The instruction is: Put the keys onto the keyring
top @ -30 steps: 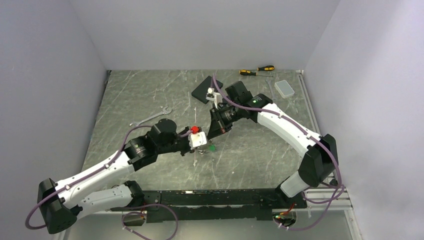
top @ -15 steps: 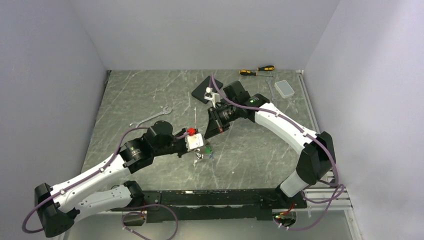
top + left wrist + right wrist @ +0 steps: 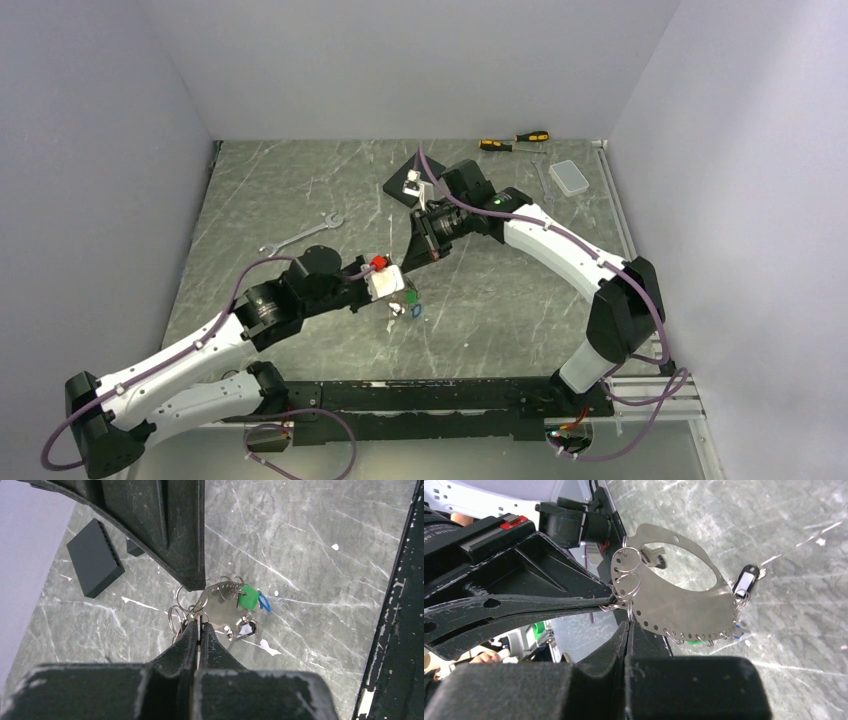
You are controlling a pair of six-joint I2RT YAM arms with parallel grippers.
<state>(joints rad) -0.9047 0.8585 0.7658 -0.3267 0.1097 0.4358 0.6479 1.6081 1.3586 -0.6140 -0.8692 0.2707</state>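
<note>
Both arms are meeting near the middle of the grey marbled surface (image 3: 300,200), with the 2 tools tip to tip. The left tool (image 3: 199,629) is pressing its fingers fully together, pinching the keyring (image 3: 684,607) at the edge where a cluster of small split rings (image 3: 626,577) is hanging. The right tool (image 3: 628,626) is also clamping down with no gap, gripping the same edge just beside the left one. The keyring is showing as a flat grey metal crescent with holes punched along its rim. A green-headed key (image 3: 248,599) and a blue-headed key (image 3: 263,603) are dangling from its far end, and a black tag (image 3: 746,580) with a white face is hanging near them. Whether they are touching the surface cannot be told. A black box (image 3: 95,557) is lying well apart, and a wrench (image 3: 300,235) and 2 screwdrivers (image 3: 515,140) are lying farther off.
</note>
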